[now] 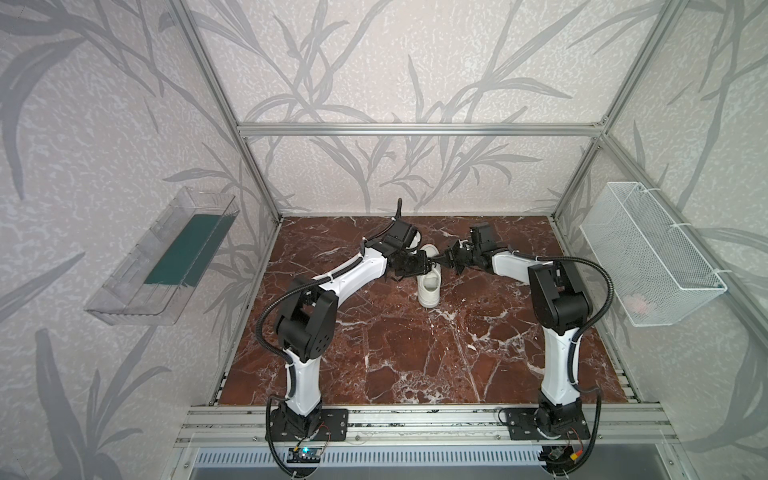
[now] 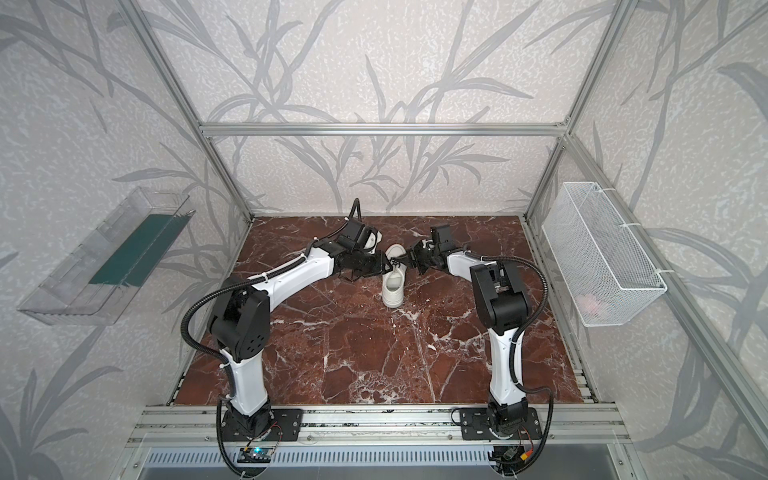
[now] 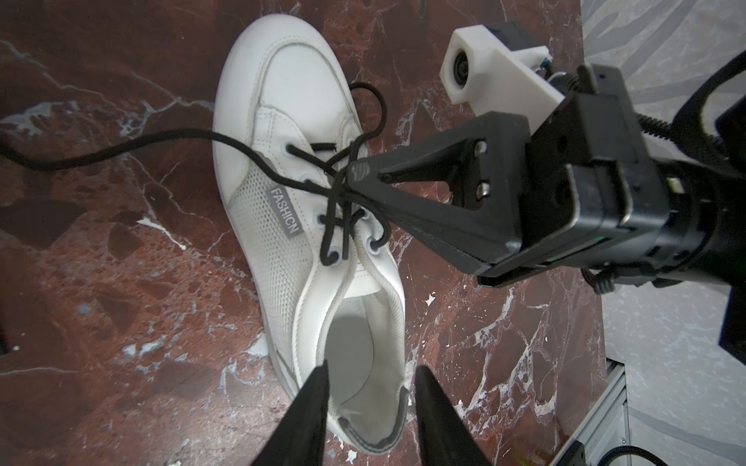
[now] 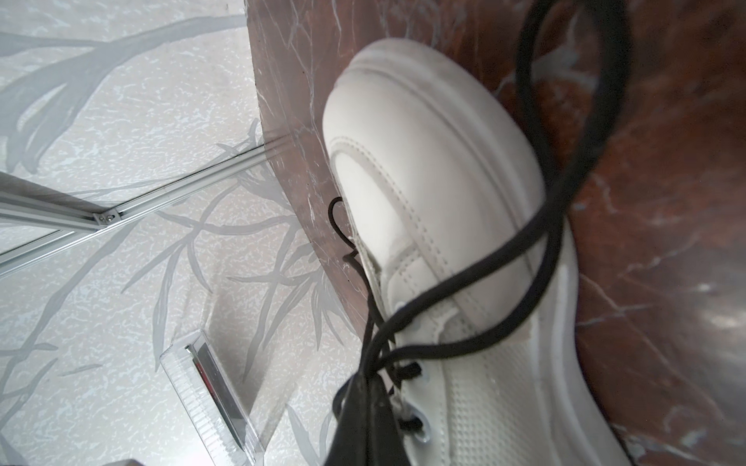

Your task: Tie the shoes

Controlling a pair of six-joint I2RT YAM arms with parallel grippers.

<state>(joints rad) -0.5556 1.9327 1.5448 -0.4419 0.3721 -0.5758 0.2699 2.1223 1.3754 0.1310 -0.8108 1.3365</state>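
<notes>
A single white sneaker (image 1: 430, 286) (image 2: 393, 286) lies on the marble top, toe toward the back wall. Its thin black laces (image 3: 343, 193) cross over the eyelets. One loop (image 3: 375, 105) hangs beside the toe, and one free end (image 3: 121, 149) trails off across the marble. My right gripper (image 3: 356, 171) (image 4: 371, 381) is shut on the laces just above the eyelets, coming in from the right (image 1: 444, 259). My left gripper (image 3: 373, 367) (image 1: 419, 264) stands open over the heel opening with nothing pinched between its fingers.
A clear plastic bin (image 1: 166, 266) hangs on the left wall. On the right wall hangs a white wire basket (image 1: 648, 257) with something pale pink inside. Aluminium frame posts edge the marble tabletop (image 1: 415, 353). Both arm bases sit on the front rail.
</notes>
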